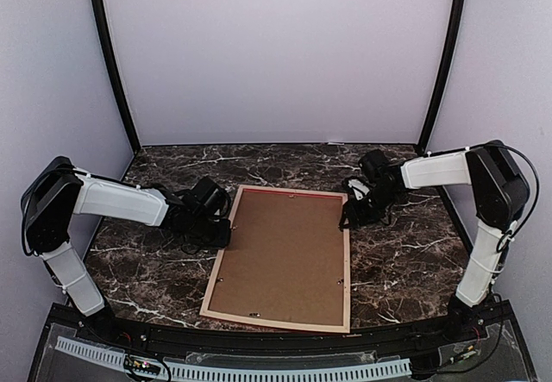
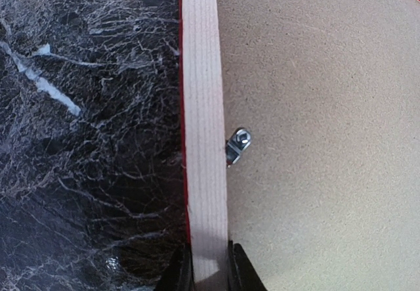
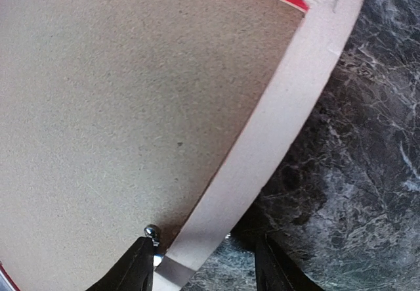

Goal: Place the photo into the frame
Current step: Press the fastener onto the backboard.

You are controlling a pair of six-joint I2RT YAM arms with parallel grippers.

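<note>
On the left, the left fingers (image 2: pixel 244 274) are clamped on the frame (image 2: pixel 203 107), one on each side of its pale wood left rail. This grip probably steadies the frame against sliding on the dark marbled surface (image 1: pixel 397 261).

The frame lies face down at the middle of the surface, with only slivers of its red front showing at the edges. A plain brown backing board (image 1: pixel 285 253) fills its opening, and a small metal tab (image 2: pixel 237 145) on the left rail reaches over the board's edge. The photo cannot be seen in any view; whether it lies under the board I cannot tell.

On the right, the right fingers (image 3: pixel 134 268) stand apart, straddling the right rail near its far corner with a gap on the outer side. They pinch nothing, and look placed either to grip or to let go.
</note>
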